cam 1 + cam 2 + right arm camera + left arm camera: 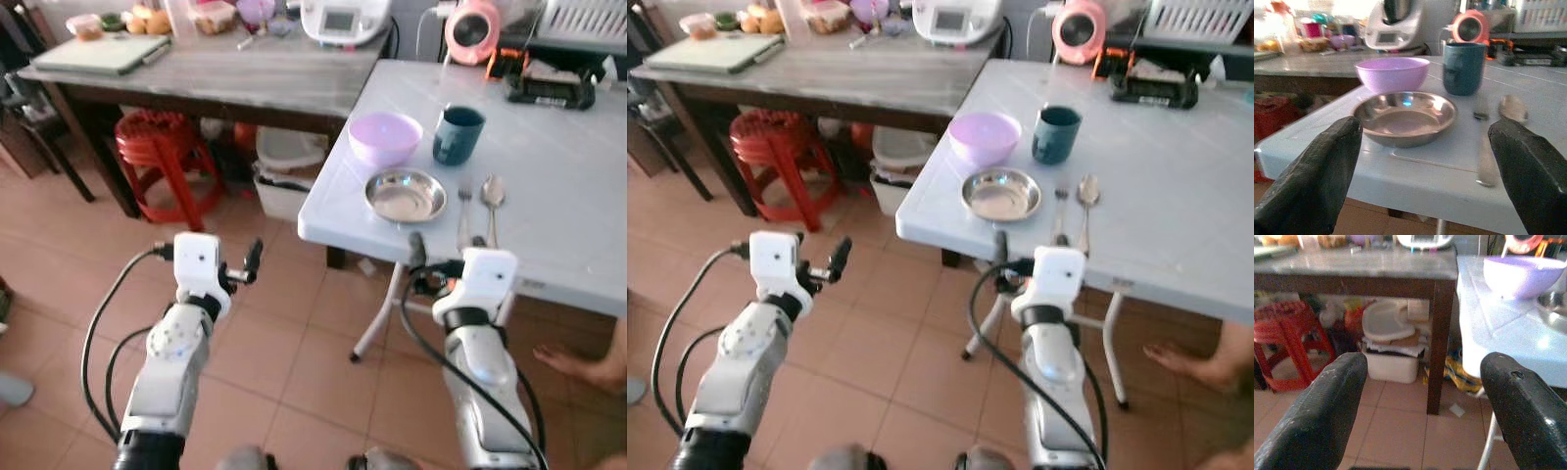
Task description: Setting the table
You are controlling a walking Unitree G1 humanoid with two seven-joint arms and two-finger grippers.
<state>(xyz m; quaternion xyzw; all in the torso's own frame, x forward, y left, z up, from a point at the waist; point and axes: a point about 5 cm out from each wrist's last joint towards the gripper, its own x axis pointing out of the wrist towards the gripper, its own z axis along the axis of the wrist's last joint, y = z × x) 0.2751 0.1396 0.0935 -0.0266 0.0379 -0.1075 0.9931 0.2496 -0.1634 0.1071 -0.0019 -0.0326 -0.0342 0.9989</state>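
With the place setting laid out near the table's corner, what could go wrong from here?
1. The steel dish sits close to the white table's front edge; a backward pull from the right end effector might slide it off.
2. The fork and spoon lie flat and side by side, so pinching one may disturb the other.
3. The purple bowl and teal cup stand just behind, leaving little room.

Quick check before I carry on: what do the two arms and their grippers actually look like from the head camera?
Both arms are silver-grey, rounded metal segments. Each wrist ends in a boxy white housing, the left gripper and right gripper each carrying long black fingers with a slightly textured, rubbery-looking surface. Black cables loop loosely along the outside of each forearm. No markings are readable.
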